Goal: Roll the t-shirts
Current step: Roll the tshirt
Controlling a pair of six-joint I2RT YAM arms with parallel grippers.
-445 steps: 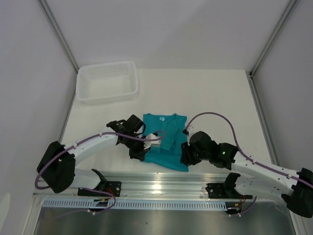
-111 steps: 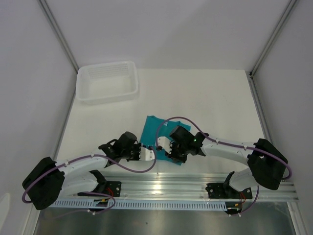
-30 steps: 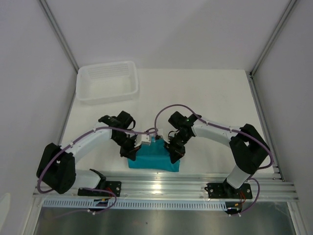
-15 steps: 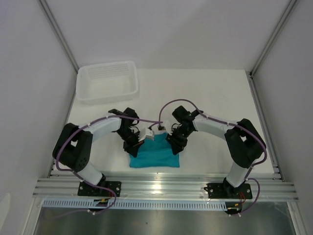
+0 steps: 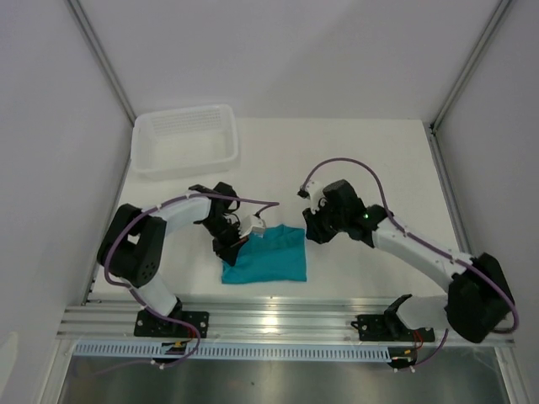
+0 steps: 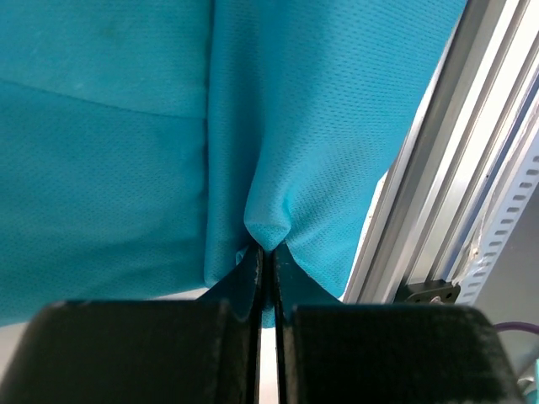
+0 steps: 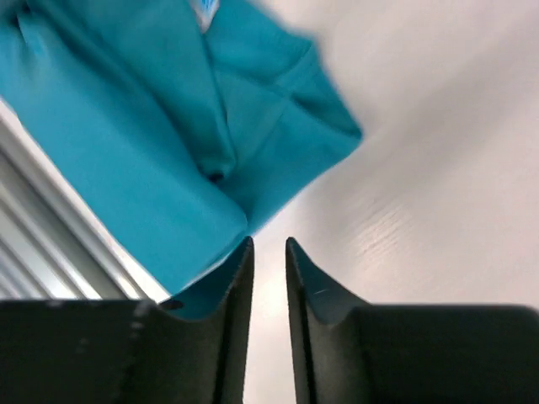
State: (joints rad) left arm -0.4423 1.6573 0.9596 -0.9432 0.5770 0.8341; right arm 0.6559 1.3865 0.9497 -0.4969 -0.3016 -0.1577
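The teal t-shirt [image 5: 269, 257] lies folded into a small rectangle near the table's front edge. My left gripper [image 5: 242, 241] is at its left edge, shut on a pinch of the cloth. In the left wrist view the cloth [image 6: 126, 126] bunches into the closed jaws of that gripper [image 6: 268, 246]. My right gripper [image 5: 309, 233] hovers just off the shirt's far right corner. In the right wrist view this gripper [image 7: 269, 246] has its jaws slightly apart with bare table between them, and the shirt [image 7: 152, 126] lies to the upper left.
A white plastic basket [image 5: 185, 139] stands at the back left of the table. The aluminium rail [image 5: 278, 316] runs along the front edge just below the shirt and also shows in the left wrist view [image 6: 438, 194]. White walls enclose the table.
The shirt went from a longer shape to a short folded rectangle. My right gripper has let go of it and drawn back to the right. My left gripper still holds the cloth.
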